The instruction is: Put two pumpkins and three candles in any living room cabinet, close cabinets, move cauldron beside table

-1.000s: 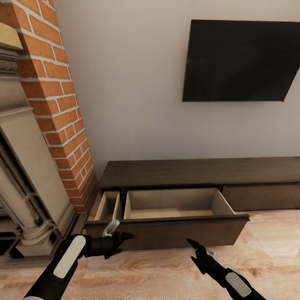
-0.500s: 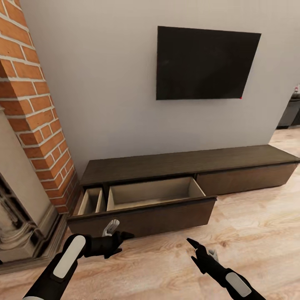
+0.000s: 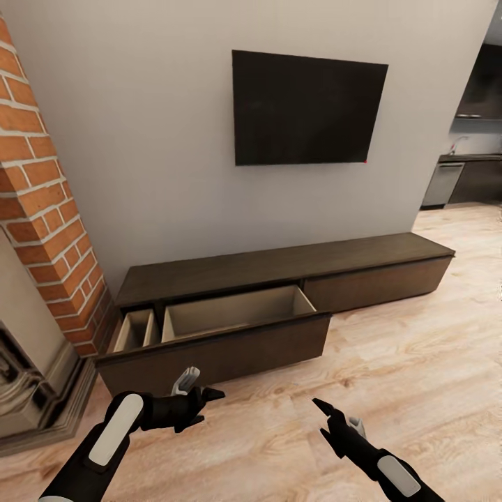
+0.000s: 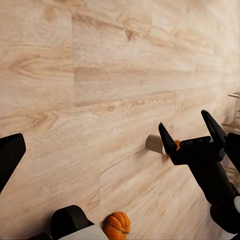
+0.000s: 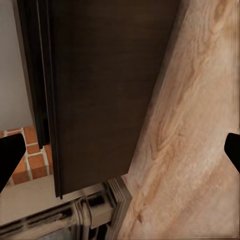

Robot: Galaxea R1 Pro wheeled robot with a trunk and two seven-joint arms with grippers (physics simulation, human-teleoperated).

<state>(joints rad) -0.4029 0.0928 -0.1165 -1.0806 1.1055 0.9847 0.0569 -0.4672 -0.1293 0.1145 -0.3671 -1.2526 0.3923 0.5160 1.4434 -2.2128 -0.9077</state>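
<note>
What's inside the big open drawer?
The drawer of the cabinet shows bare beige walls and nothing in it. Its front panel hides the bottom near the front, so something small could sit there.

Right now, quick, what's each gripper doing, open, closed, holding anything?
Left gripper: open, holding nothing.
Right gripper: open, holding nothing.

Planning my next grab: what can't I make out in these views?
1. Open drawer of the cabinet, head view: its front panel hides the drawer floor, so I cannot tell what it holds.
2. Orange sliver, left wrist view: mostly behind the right tool; possibly a pumpkin.
3. Candle, same view: partly hidden by that tool.
4. Pumpkin, same view: cut off by the picture edge.
</note>
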